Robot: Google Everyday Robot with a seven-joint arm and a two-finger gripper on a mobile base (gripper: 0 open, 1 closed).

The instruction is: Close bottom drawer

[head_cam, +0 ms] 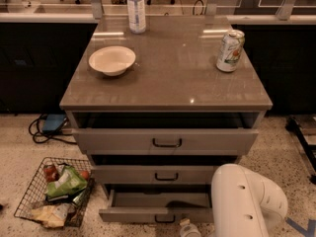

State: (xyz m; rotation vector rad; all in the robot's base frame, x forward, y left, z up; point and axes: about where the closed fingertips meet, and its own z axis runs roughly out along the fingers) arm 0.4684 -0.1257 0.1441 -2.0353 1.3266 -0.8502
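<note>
The bottom drawer (143,214) is the lowest of three grey-beige drawers and stands pulled out, with its plain grey tray (158,199) showing. A small black bar handle (164,219) sits on its flat front. My white arm (244,201) fills the lower right and overlaps the drawer's right end. Only a small pale part of the gripper (188,229) shows at the bottom edge, just in front of the drawer front and right of the handle. The top drawer (167,142) and middle drawer (166,176) are also slightly out.
On the cabinet top (168,78) stand a white bowl (112,59), a water bottle (136,8) and a drink can (230,50). A wire basket (55,191) of snack packets sits on the floor at the left. Cables (44,130) lie behind it.
</note>
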